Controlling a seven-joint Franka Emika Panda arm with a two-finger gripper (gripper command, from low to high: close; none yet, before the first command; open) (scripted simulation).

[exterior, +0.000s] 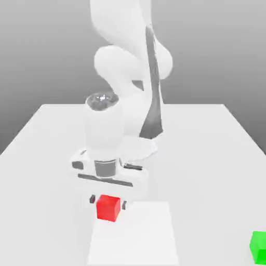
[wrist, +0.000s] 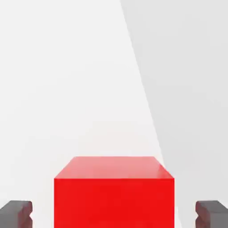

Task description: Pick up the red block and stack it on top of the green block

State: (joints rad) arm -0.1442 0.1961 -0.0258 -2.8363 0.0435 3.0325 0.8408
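White tabletop (exterior: 47, 135), flat, matte, edges converging toward far side. Brighter rectangular patch (exterior: 148, 234) on surface near front of exterior view (possibly light falling, or separate sheet; cannot tell which). Backdrop (exterior: 41, 47) plain grey gradient, paler at top, darker toward table's far edge. No seams visible in backdrop. Lighting soft, even, shadows faint. In hand view, pale surface (wrist: 67, 89) split by slanting tonal boundary.

Descends as a white arm (exterior: 130, 62) from twelve o'clock in the exterior view, folded sharply over. Points the gripper (exterior: 108, 202) straight down toward six o'clock. Holds the dark fingers (exterior: 92, 199) parted, at nine and three o'clock below the wrist (exterior: 106, 169).
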